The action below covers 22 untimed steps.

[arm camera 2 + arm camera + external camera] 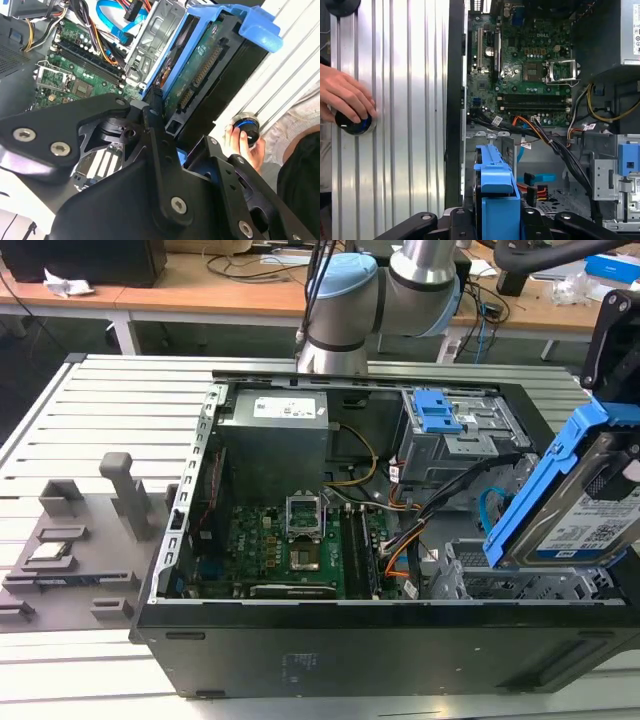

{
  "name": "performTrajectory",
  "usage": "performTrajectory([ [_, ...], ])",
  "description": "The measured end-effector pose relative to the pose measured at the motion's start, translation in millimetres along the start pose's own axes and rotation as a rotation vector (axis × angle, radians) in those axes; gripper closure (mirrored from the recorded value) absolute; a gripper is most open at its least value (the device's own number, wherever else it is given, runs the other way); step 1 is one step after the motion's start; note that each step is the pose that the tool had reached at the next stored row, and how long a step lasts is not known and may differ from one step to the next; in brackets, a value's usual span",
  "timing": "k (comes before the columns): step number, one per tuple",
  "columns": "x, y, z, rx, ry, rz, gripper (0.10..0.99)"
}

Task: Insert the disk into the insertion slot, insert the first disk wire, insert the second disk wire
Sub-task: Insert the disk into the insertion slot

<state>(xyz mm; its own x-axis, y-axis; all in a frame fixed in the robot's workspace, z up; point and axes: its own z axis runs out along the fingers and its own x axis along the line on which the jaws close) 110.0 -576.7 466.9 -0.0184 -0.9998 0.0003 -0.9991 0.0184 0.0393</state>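
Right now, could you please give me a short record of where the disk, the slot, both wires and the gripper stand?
gripper: shut on the disk
disk: tilted, held in the air over the insertion slot, not yet in it
insertion slot: at the exterior view's right, no disk inside
first disk wire: loose inside the case, not on the disk
second disk wire: curved beside the slot, not on the disk
person's hand: on a round knob on the table
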Motion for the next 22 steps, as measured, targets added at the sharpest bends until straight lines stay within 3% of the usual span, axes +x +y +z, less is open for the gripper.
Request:
performTrajectory([
  [2, -2.2, 1.7, 3.5, 0.000, -0.0001, 0.001, 0.722],
  [6, -14.9, 3.2, 12.3, 0.000, -0.0001, 0.003, 0.722],
  [8, -20.0, 4.5, 20.1, 0.000, -0.0002, 0.003, 0.722],
  [22, -25.4, 4.1, 38.1, 0.000, -0.0005, 0.010, 0.722],
])
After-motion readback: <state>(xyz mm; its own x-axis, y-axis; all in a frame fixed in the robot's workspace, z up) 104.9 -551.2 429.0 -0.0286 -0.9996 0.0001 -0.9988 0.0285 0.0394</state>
